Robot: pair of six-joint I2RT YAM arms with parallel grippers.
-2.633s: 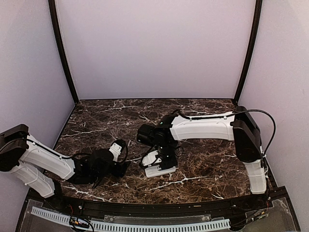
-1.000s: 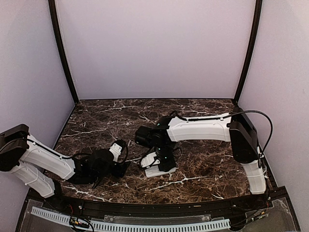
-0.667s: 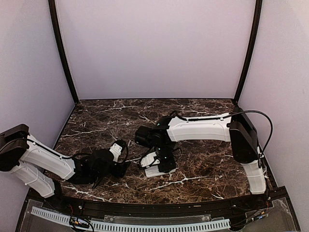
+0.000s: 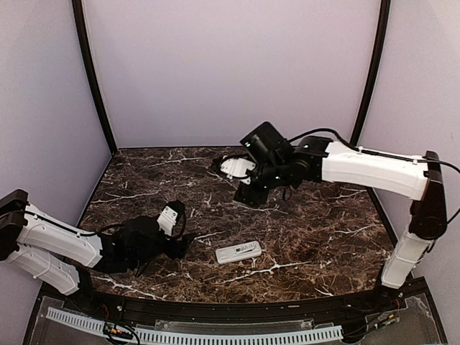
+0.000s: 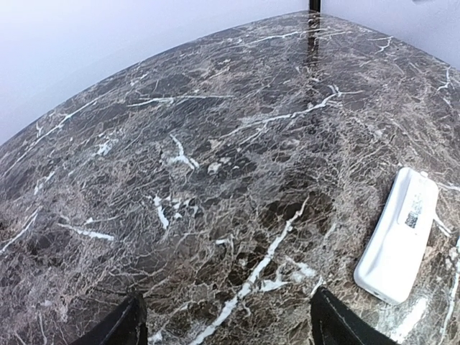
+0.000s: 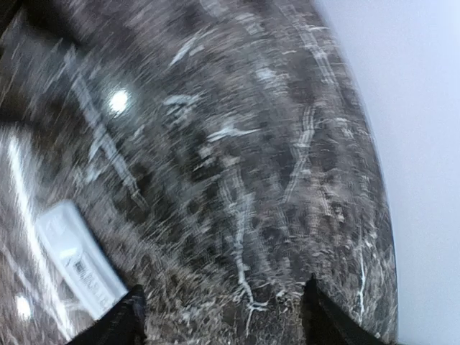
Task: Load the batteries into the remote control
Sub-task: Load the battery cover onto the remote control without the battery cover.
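The remote control (image 4: 238, 251) is lying flat on the dark marbled tabletop (image 4: 316, 237), toward its near edge and about midway across. It is showing as a slim white bar with rounded corners, its long axis running roughly left to right, the right end angling slightly away. Its upward face is looking smooth and carrying a small dark-printed label (image 5: 412, 215). Nothing is touching it.

No text you can read, small printed label (image 5: 412, 218) on the remote control (image 5: 397, 233), characters too small to resolve
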